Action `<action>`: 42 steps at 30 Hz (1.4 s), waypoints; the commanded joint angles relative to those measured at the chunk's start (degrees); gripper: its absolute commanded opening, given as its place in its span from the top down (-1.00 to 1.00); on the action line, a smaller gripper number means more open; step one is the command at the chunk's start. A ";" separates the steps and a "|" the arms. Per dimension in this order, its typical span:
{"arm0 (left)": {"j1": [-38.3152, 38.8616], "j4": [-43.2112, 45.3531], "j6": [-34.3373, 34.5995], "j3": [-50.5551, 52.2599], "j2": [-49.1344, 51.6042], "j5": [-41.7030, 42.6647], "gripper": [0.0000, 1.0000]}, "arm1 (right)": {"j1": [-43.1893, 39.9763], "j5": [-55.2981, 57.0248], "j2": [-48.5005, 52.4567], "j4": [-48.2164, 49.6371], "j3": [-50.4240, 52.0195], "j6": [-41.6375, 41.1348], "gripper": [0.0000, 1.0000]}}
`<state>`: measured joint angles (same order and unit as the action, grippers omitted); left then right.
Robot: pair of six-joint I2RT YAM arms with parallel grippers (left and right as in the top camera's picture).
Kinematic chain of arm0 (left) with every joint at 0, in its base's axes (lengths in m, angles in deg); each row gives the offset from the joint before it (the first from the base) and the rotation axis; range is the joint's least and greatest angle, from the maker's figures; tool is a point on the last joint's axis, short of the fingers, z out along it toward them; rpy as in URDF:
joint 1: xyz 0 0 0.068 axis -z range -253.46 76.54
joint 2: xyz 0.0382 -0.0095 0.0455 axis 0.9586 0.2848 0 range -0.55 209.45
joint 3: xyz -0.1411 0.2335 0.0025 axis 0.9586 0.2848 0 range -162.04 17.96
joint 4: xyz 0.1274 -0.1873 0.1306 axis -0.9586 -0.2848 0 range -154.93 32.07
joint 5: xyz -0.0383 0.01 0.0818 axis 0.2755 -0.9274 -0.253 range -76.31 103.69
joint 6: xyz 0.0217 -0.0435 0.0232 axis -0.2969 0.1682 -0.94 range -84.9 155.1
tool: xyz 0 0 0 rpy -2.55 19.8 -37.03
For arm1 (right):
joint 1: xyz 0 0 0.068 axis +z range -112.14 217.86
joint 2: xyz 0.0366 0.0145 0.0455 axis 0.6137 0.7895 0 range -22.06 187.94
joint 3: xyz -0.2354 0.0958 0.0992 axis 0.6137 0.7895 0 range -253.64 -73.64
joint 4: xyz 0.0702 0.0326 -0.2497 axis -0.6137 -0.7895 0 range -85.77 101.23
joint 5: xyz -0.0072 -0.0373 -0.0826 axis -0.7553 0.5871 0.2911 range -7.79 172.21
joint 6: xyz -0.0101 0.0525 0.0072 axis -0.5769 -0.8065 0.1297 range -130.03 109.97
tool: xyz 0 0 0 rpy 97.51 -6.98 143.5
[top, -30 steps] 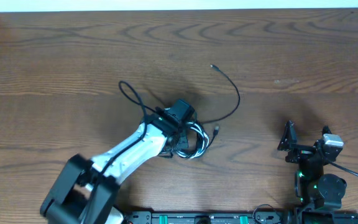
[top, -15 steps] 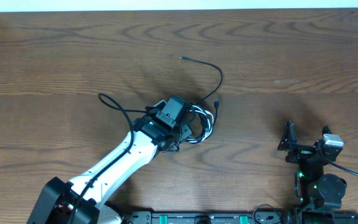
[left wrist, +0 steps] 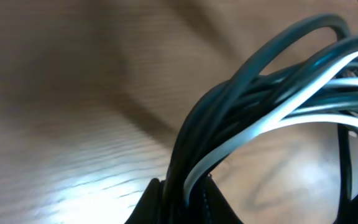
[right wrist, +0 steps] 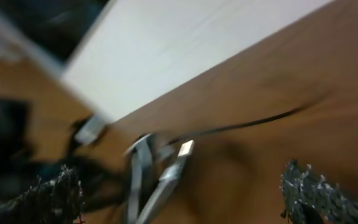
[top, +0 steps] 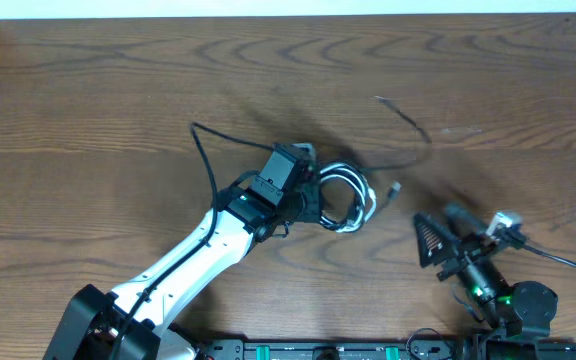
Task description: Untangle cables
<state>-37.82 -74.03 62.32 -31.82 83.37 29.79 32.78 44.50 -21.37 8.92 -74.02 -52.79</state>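
Observation:
The cables (top: pixel 349 196) are a tangled bundle of black and white cords in the middle of the table. My left gripper (top: pixel 306 187) is shut on the bundle's left side. Up close, black and white strands (left wrist: pixel 272 93) rise from between my left gripper's (left wrist: pixel 183 202) fingers. One black strand trails up-right to a plug end (top: pixel 379 99), and my left arm's own cable loops left (top: pixel 201 140). A small plug (top: pixel 395 187) hangs off the right side. My right gripper (top: pixel 446 232) stands open, right of the bundle. In the right wrist view, blurred, a plug (right wrist: pixel 178 158) lies ahead of the right gripper (right wrist: pixel 182 199).
The wooden table (top: pixel 88 90) ends at a white back edge (top: pixel 268 8), which also shows as a white band (right wrist: pixel 185 43) in the right wrist view. A dark rail with green lights (top: pixel 328 350) runs along the front edge.
My left gripper has carried the bundle to the right, and the loose black end has whipped right. My right arm has swung from its rest pose toward the bundle, jaws still wide.

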 commanded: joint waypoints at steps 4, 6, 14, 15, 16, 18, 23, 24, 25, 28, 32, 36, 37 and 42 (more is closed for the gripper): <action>-0.24 3.06 -6.82 -1.99 -0.46 8.76 0.85 | -0.09 -7.93 -0.26 -0.79 0.07 -12.55 -0.33; -0.24 4.09 -6.82 -1.99 -0.46 10.82 0.85 | -0.09 -7.13 -0.22 -0.94 0.07 -20.04 -0.12; -0.20 4.68 -5.51 -1.99 -0.46 12.02 0.85 | -0.07 -6.36 -0.20 -0.94 0.09 -29.49 -0.15; -0.17 4.68 -5.51 -1.99 -0.46 12.04 0.85 | -0.07 -6.36 -0.20 -0.94 0.09 -29.64 -0.15; -0.15 4.66 -5.51 -1.99 -0.46 12.11 0.85 | -0.07 -6.34 -0.20 -0.94 0.09 -29.94 -0.15; -0.02 4.90 -5.53 -1.99 -0.46 13.62 0.85 | -0.07 -6.36 -0.20 -0.94 0.09 -30.14 -0.07; 0.85 5.53 -5.53 -1.99 -0.46 15.45 0.85 | -0.07 -6.36 0.09 -0.94 0.09 -31.15 0.03; 1.14 5.60 -5.53 -1.99 -0.46 15.43 0.85 | -0.04 -6.36 0.20 -0.96 0.09 -31.23 0.06; 1.44 5.77 -5.53 -1.99 -0.46 15.43 0.85 | 0.07 -6.36 0.28 -0.96 0.09 -31.65 0.07; 2.51 6.86 -5.53 -1.99 -0.46 15.43 0.85 | 1.27 -6.32 0.46 -0.94 0.09 -32.20 0.10; 4.20 8.96 -5.55 -1.99 -0.46 15.39 0.85 | 3.50 -6.25 0.46 -0.96 0.09 -32.15 0.13; 5.22 9.60 -5.53 -1.99 -0.46 15.43 0.85 | 5.51 -5.01 0.46 -0.94 0.09 -31.58 0.31; 5.22 9.55 -5.51 -1.99 -0.46 15.72 0.85 | 5.81 -4.63 0.46 -0.94 0.09 -31.01 0.44; 5.20 10.05 -5.51 -1.99 -0.46 23.67 0.85 | 5.92 -4.00 0.46 -0.92 0.09 -29.97 0.97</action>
<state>-32.97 -64.93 57.16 -31.82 83.40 45.46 38.20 39.25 -21.02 8.24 -74.02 -83.92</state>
